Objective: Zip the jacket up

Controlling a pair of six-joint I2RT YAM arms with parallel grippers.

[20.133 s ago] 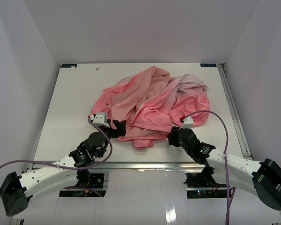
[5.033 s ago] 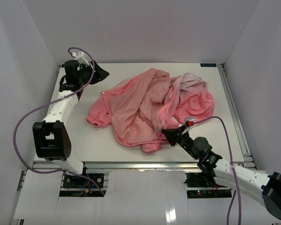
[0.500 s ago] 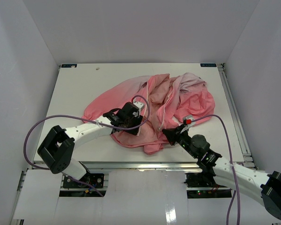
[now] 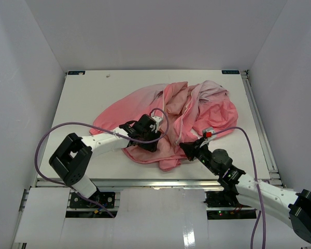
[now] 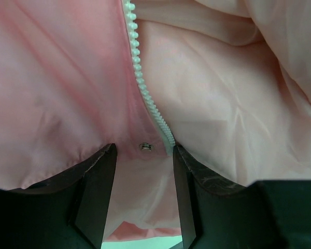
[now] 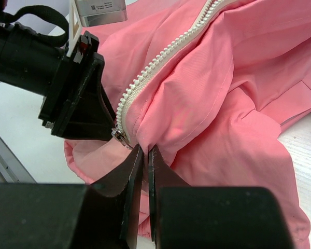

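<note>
From above, the jacket [image 4: 197,111] lies crumpled on the bench [image 4: 83,98], spread across the middle, its paler part nearest the far right corner. The left hand [image 4: 154,132] rests low over the jacket's near left part. The right hand [image 4: 183,147] meets the jacket's near edge, just beside the left hand.

In the left wrist view, the two dark fingers [image 5: 96,197] stand moderately apart and hold nothing. Pink fabric fills the picture above them. A pale zipper [image 5: 140,78] runs down from the top and ends just above the gap between the fingers. A small metal snap stud [image 5: 145,147] sits beside that end. A sliver of the bench shows at the bottom between the fingers.

In the right wrist view, the fingers [image 6: 127,176] are pinched nearly together on a fold of the jacket, right beside the lower end of the zipper. The zipper climbs from there to the top of the picture. The left hand presses on the fabric just to the left of the pinch.
</note>
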